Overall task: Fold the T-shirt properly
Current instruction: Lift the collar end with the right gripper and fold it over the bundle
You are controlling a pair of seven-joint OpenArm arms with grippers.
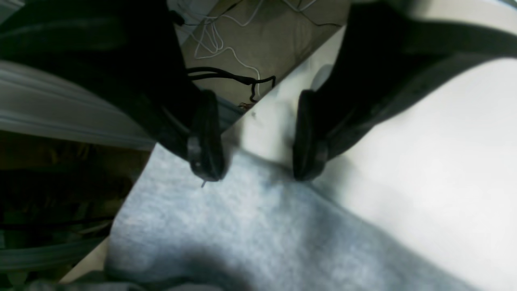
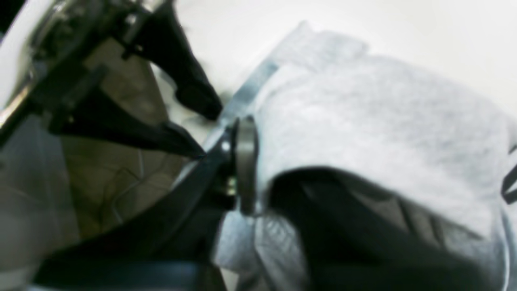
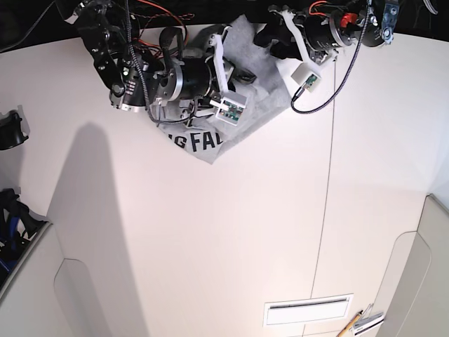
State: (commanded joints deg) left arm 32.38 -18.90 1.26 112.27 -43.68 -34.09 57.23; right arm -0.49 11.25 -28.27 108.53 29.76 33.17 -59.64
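White tabletop [image 3: 210, 246]; the left gripper [image 1: 258, 161] is open at the edge of a rumpled grey lettered T-shirt [image 1: 262, 226]; the right gripper [image 2: 246, 173] pinches its fabric.

Beyond the T-shirt [image 3: 265, 83], my right fingertips [image 2: 246, 161] blurred; beneath its raised fold, something dark, perhaps my other finger, was partly hidden.
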